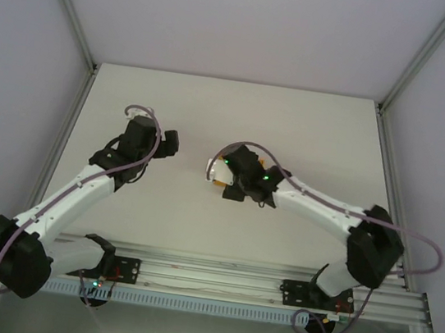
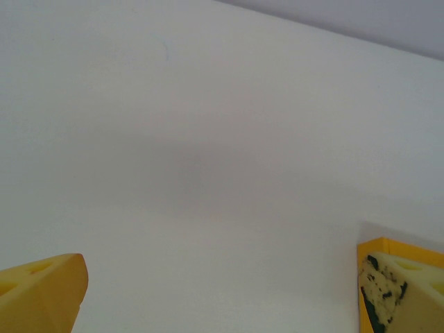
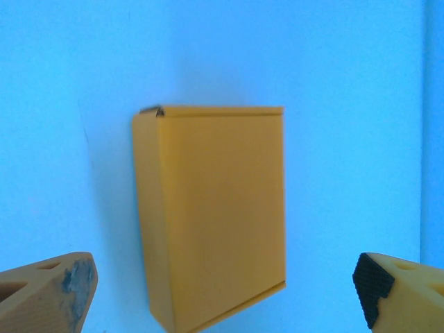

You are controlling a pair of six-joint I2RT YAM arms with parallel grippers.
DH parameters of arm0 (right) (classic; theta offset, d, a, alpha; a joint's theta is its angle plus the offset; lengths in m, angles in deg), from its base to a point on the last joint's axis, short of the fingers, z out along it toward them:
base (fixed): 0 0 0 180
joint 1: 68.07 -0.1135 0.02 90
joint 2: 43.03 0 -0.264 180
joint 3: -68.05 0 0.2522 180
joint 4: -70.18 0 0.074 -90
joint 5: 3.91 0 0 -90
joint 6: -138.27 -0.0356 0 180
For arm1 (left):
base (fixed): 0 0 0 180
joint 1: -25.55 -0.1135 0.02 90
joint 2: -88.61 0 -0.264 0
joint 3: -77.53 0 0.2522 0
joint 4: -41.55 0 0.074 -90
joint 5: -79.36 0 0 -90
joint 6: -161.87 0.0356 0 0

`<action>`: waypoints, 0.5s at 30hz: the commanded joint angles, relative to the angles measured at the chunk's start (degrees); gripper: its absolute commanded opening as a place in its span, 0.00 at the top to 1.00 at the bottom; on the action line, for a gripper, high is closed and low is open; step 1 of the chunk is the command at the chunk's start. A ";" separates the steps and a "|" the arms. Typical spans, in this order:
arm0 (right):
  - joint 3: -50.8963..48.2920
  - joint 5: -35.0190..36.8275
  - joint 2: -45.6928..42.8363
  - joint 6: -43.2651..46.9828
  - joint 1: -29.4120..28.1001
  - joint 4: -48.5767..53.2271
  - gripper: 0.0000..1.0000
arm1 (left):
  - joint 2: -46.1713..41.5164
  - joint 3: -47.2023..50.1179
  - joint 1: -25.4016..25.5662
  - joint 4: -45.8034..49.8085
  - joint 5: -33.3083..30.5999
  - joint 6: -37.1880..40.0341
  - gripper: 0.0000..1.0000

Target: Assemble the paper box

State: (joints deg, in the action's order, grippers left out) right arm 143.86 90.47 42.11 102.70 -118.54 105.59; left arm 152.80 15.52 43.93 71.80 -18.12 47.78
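Note:
The paper box is a small closed orange-yellow carton lying flat on the table. It sits between the spread fingertips of my right gripper, with a gap on each side and neither pad touching it. In the top view the right gripper hovers over the box, of which just an orange sliver peeks out. To its left, my left gripper is apart from the box. In its wrist view the left gripper is open over bare table, with nothing between its fingers.
The white table is bounded by metal frame posts on the left and right. An aluminium rail carrying both arm bases runs along the near edge.

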 commanded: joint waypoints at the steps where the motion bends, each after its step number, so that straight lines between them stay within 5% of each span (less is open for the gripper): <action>1: -6.58 0.17 -8.53 -8.66 0.81 -7.07 0.01 | 0.52 1.97 -3.09 -6.84 2.27 -0.60 0.00; 5: -11.19 3.74 -17.10 -25.09 8.97 -14.51 0.00 | 3.28 3.58 -8.38 -13.15 1.29 0.81 0.00; 10: -20.49 12.44 -23.79 -43.48 26.16 -25.03 0.00 | 6.71 11.65 -12.02 -31.94 -9.47 8.40 0.00; 15: -29.86 10.14 -24.98 -53.96 41.51 -33.83 0.00 | 9.97 19.59 -14.53 -48.95 -11.04 12.38 0.00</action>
State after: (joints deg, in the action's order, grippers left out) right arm 117.89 99.25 17.28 59.34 -81.19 79.73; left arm 161.52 32.40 30.11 38.40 -24.79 55.67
